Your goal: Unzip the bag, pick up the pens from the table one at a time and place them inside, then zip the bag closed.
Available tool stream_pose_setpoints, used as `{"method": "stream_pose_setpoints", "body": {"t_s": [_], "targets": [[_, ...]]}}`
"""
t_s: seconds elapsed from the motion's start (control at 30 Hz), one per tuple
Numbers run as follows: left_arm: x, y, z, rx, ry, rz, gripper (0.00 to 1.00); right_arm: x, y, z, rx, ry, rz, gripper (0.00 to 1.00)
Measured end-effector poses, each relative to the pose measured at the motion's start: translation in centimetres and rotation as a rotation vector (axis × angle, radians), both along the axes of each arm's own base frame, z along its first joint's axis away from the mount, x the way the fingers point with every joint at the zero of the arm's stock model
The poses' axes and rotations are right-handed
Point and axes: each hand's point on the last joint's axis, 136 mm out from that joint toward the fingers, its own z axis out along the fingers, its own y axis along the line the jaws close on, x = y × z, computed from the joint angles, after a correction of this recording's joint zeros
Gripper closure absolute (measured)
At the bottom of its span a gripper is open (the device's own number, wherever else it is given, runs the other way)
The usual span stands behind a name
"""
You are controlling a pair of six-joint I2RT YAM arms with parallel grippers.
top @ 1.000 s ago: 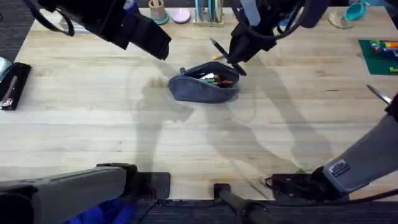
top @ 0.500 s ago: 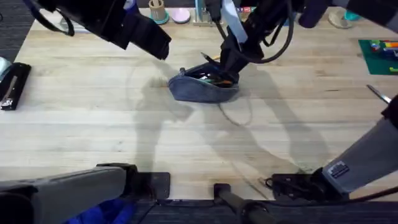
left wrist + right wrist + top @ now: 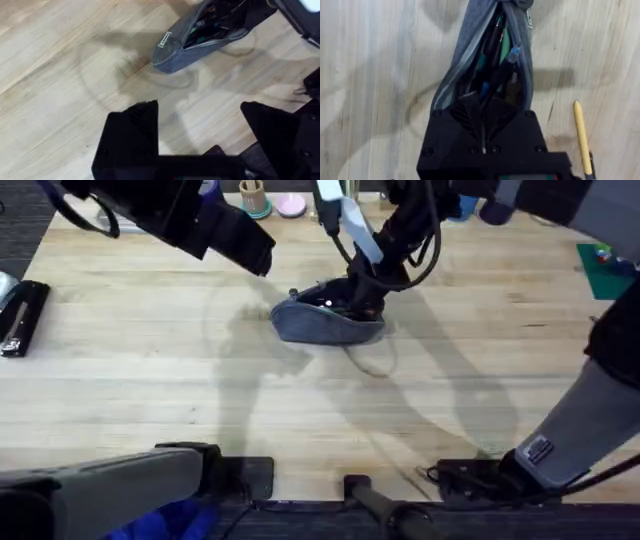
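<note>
The worktop (image 3: 150, 370) is pale wood with a visible plank grain, smooth and matt, with faint curved cable shadows on its surface near the bag. The bag (image 3: 325, 323) is soft blue-grey woven cloth, matt and slightly wrinkled, with a small pale sewn label (image 3: 165, 39) at one end. Pens inside it look like smooth plastic, some green, some blue, some black with a slight sheen. Beside the bag lies a yellow pen (image 3: 582, 135) with a smooth, matt plastic barrel. The right pincer (image 3: 485, 127) has black fingers of hard, matt plastic with ribbed faces. The left pincer (image 3: 200, 140) has flat, dull black plastic fingers.
</note>
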Motion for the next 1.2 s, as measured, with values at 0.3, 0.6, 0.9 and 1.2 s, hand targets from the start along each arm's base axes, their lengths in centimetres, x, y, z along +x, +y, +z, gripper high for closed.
{"method": "stream_pose_setpoints", "body": {"t_s": [0.3,0.6,0.9,1.2], "targets": [[0.0,0.0,0.0,0.000,0.000,0.000,0.006,0.0,0.1,0.0,0.002,-0.004,0.005,0.816],[0.0,0.0,0.0,0.000,-0.001,0.000,0.005,0.0,0.1,0.0,0.002,-0.006,0.008,0.006],[0.0,0.0,0.0,0.000,-0.001,0.000,0.005,0.0,0.1,0.0,0.002,-0.005,0.005,0.006],[0.0,0.0,0.0,0.000,-0.001,0.000,0.006,1.2,0.5,1.8,0.003,0.019,-0.143,0.005]]}}
